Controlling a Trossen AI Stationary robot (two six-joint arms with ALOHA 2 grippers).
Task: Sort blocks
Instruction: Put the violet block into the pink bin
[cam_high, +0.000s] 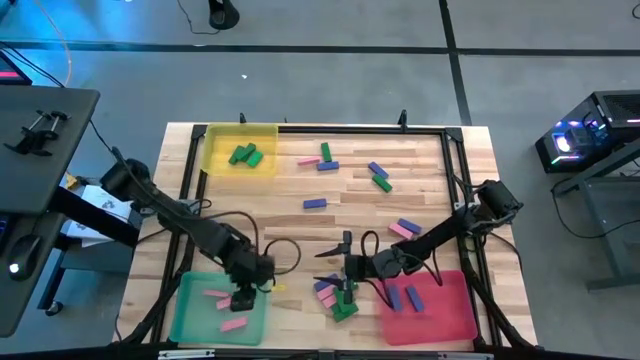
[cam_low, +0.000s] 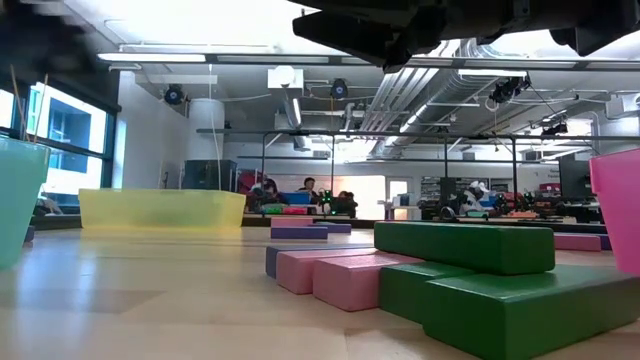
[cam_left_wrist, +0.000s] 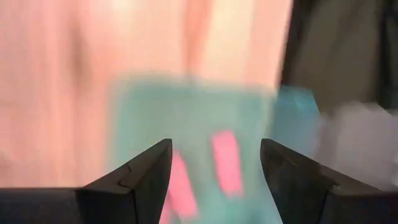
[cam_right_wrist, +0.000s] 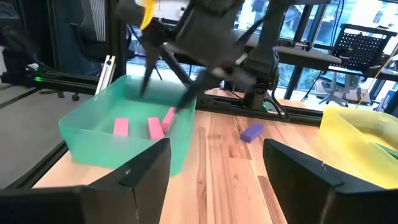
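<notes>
My left gripper (cam_high: 243, 297) hangs open above the green tray (cam_high: 190, 318) at the table's near left, nothing between its fingers (cam_left_wrist: 143, 174). Three pink blocks (cam_right_wrist: 149, 127) lie in that tray. My right gripper (cam_high: 340, 262) stands open and level near the table's middle front, pointing toward the left arm, over a pile of green, pink and purple blocks (cam_high: 337, 296). In the low view the pile's top green block rests on other green ones. Other blocks (cam_high: 378, 176) lie scattered across the far half of the table.
A yellow tray (cam_high: 262, 135) with green blocks (cam_high: 243, 155) stands at the far left. A pink-red tray (cam_high: 445, 318) holding purple blocks (cam_high: 404, 296) stands at the near right. Several purple blocks lie on the wood between the trays. A black frame borders the table.
</notes>
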